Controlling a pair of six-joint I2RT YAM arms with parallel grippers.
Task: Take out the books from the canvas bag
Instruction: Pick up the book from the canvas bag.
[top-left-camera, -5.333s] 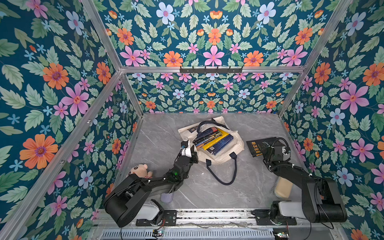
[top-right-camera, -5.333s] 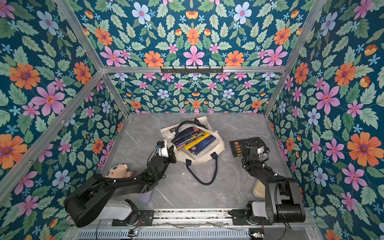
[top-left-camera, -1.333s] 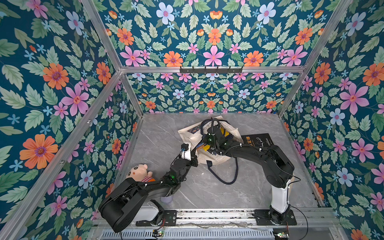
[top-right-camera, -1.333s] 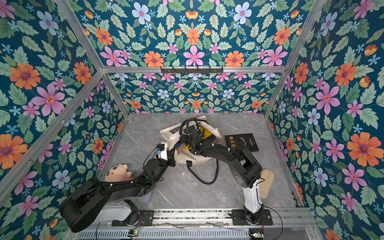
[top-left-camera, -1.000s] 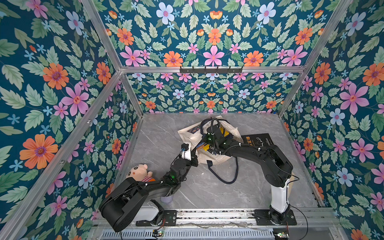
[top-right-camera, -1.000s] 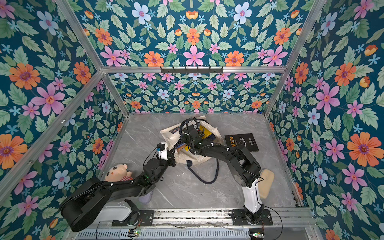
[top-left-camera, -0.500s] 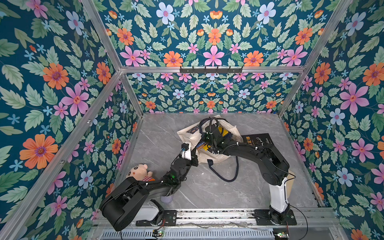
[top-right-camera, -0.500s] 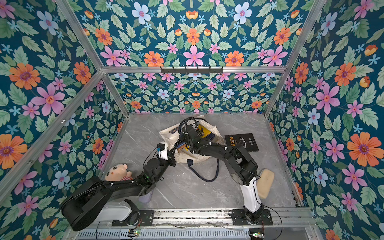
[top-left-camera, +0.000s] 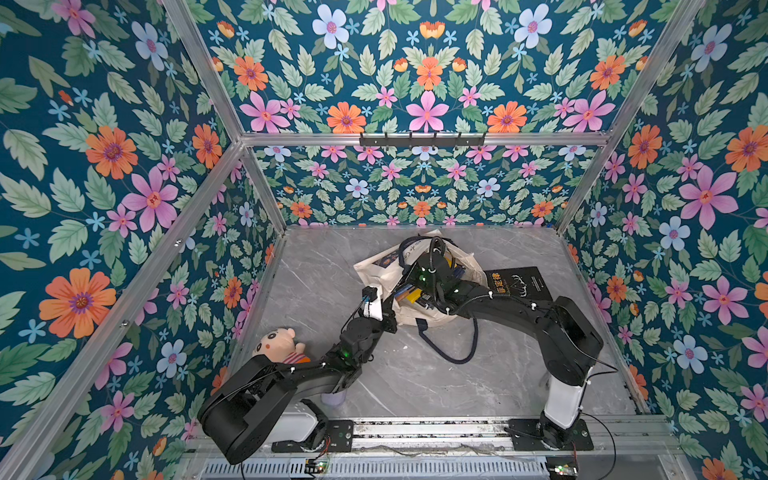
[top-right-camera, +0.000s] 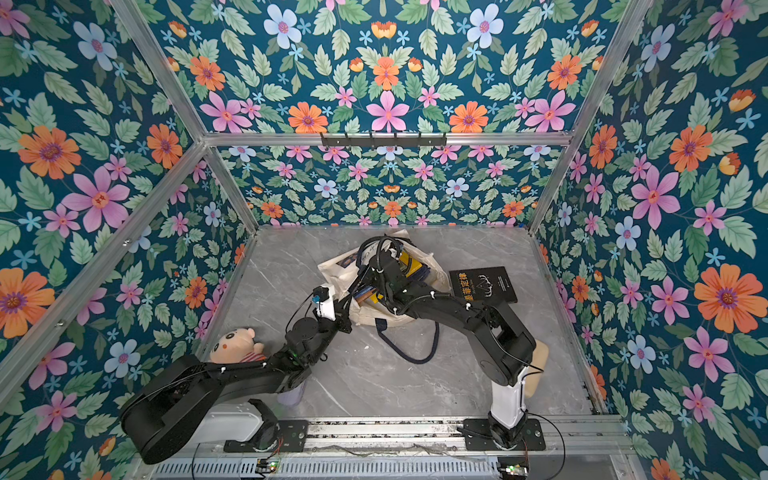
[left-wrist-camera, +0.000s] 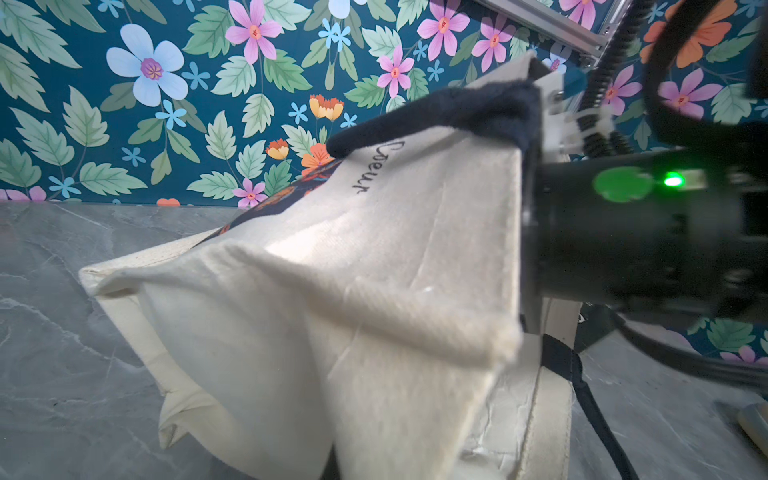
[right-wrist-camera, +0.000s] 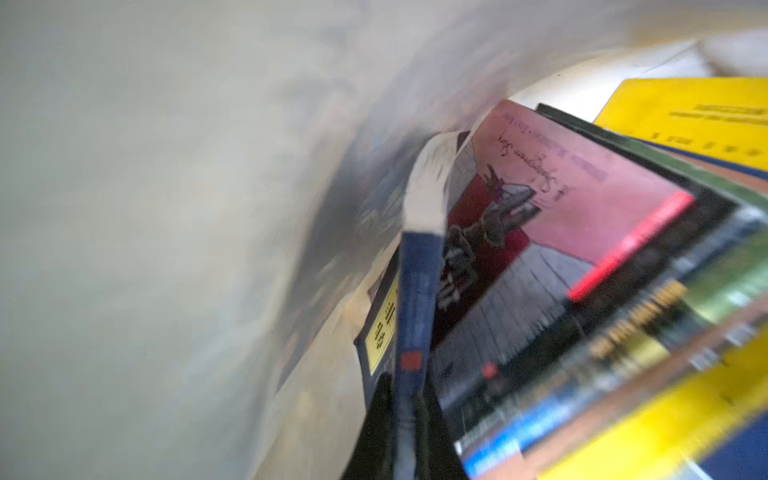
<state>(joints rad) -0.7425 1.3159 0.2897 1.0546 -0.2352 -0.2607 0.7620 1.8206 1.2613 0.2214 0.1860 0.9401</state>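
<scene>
Having left the black book lying on the worktop just beside the canvas bag, the right pincer is now reaching inside the bag and clamping a navy book by its edge, among the other books lying in there. The left pincer is gripping the bag's near rim.

On the grey marble table, a plush doll lies by the left edge, a pale lilac thing sits partly hidden near the front edge, a beige thing lies toward the right edge, and a hook rail hangs on the floral back wall.
</scene>
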